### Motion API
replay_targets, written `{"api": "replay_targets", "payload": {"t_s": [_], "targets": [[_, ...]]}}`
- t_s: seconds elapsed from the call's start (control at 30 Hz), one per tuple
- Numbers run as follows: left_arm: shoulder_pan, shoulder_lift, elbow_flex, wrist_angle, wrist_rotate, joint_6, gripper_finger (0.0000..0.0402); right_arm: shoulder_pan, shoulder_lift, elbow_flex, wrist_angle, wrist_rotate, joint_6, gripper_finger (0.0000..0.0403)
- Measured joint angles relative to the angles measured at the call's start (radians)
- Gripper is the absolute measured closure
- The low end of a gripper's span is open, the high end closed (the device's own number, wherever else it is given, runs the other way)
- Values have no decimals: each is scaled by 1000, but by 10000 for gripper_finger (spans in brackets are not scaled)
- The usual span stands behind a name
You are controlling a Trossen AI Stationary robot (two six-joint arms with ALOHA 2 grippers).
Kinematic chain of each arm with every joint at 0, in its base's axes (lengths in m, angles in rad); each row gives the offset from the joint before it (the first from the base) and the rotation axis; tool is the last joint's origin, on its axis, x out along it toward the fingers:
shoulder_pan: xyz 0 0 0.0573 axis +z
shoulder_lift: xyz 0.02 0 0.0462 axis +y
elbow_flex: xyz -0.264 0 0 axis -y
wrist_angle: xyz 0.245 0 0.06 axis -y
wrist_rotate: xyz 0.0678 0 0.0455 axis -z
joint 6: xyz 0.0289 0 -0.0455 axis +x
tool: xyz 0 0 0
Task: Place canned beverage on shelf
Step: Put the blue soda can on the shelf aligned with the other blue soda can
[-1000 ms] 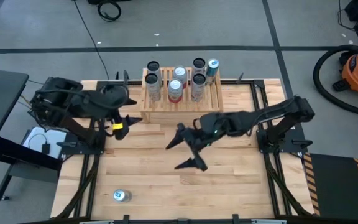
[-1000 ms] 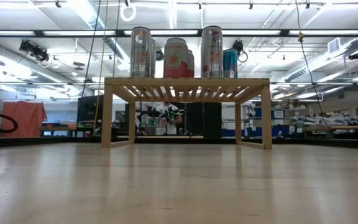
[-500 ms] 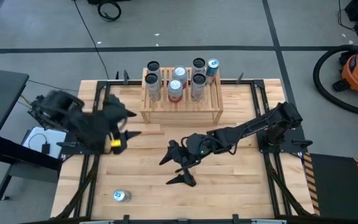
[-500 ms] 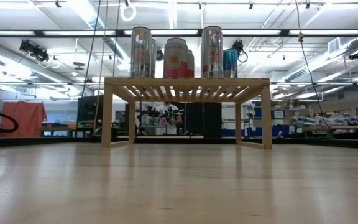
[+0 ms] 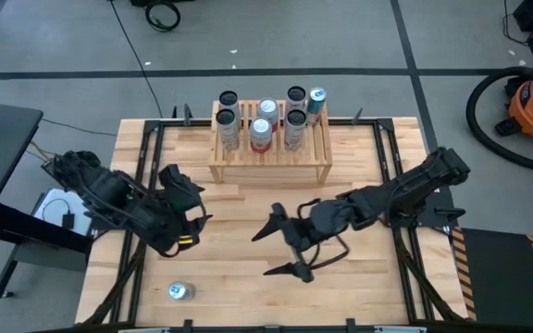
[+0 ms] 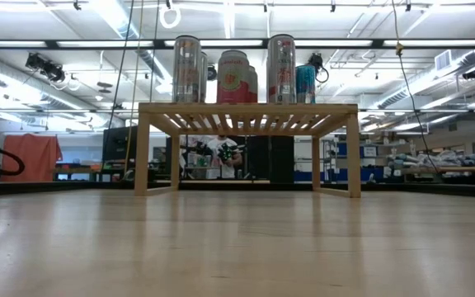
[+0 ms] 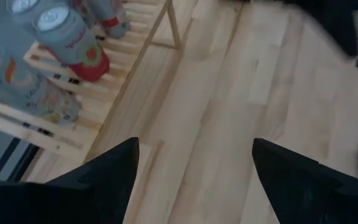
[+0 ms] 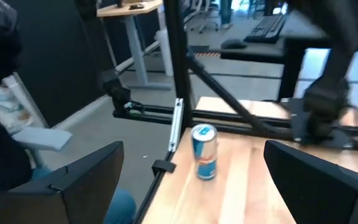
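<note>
The can (image 5: 180,291) stands upright alone near the table's front left corner, closer to the left gripper (image 5: 191,207) than the right gripper (image 5: 280,248), both wide open and empty, while the shelf (image 5: 271,158) with seven cans sits far across at the back.

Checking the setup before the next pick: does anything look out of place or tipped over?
One blue-and-silver can stands alone near the table's front left corner, far from the shelf, where the other cans stand upright. It is upright in the right wrist view. Nothing looks spilled or damaged.
</note>
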Motion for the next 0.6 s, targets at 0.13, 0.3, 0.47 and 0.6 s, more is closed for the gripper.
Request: {"api": "replay_targets", "payload": {"t_s": [0.13,0.3,0.47,0.6], "targets": [[1,0,-49,2,15,-54,86,20,-43,0,-29,36,-27,5],[1,0,-106,10,91,-75,86,32,-83,0,-33,44,-29,5],[-6,0,-168,58,148,-115,86,41,-96,0,-49,44,-33,5],[-35,0,-226,75,178,-122,86,43,-97,0,-57,44,-36,5]]}}
